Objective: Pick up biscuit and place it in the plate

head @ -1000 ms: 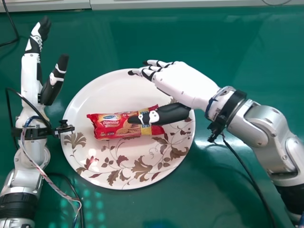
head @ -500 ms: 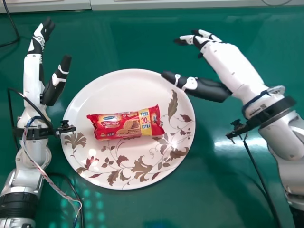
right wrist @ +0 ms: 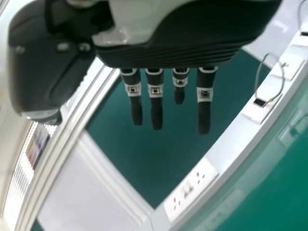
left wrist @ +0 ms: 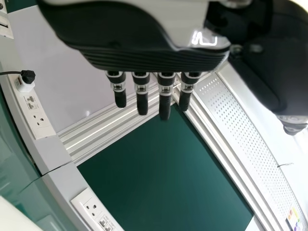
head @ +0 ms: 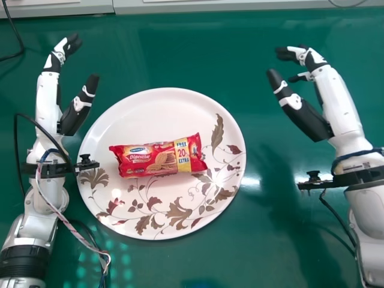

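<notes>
Biscuit (head: pixel 144 161) on plate (head: pixel 156 111) — head view; sockets (right wrist: pixel 191 188) — wrist views.

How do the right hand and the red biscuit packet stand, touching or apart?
Apart. The head view shows bare floral plate and green table between the right hand and the red biscuit packet.

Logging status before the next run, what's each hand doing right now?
Left hand: open, holding nothing.
Right hand: open, holding nothing.

Lab-like room, green tabletop (head: pixel 180 42), sockets (left wrist: pixel 36 110) (several)
</notes>
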